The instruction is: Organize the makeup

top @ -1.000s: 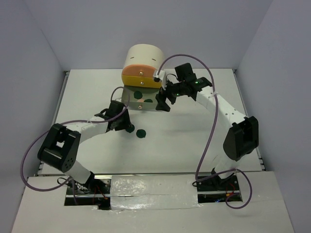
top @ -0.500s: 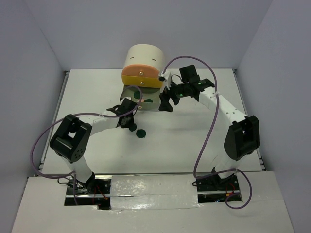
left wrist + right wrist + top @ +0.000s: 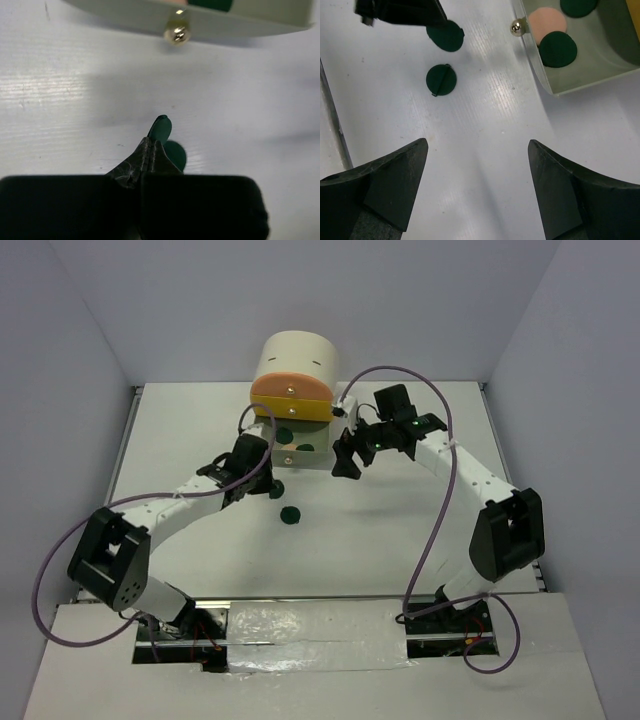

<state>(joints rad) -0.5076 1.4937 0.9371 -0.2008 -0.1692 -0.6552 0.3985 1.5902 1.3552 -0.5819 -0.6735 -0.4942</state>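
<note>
My left gripper (image 3: 272,487) is shut on a dark green disc (image 3: 161,129), whose edge sticks out past the fingertips (image 3: 150,145). The right wrist view shows that disc (image 3: 445,36) under the left gripper, with a second green disc (image 3: 441,80) lying on the table beside it (image 3: 290,514). The open grey drawer (image 3: 580,82) holds a peach puff (image 3: 547,20) and two green discs (image 3: 558,48). My right gripper (image 3: 477,145) hangs open over bare table right of the drawer (image 3: 345,455), with nothing between its fingers.
The cream drum cabinet (image 3: 295,362) stands at the back centre, its orange drawer (image 3: 290,406) above the open grey drawer (image 3: 268,440). The drawer's brass knob (image 3: 177,31) faces my left gripper. Purple cables loop over both arms.
My left gripper has shut on a green disc and shifted slightly toward the open drawer, its elbow swinging left. The right gripper drew back a little to the right.
</note>
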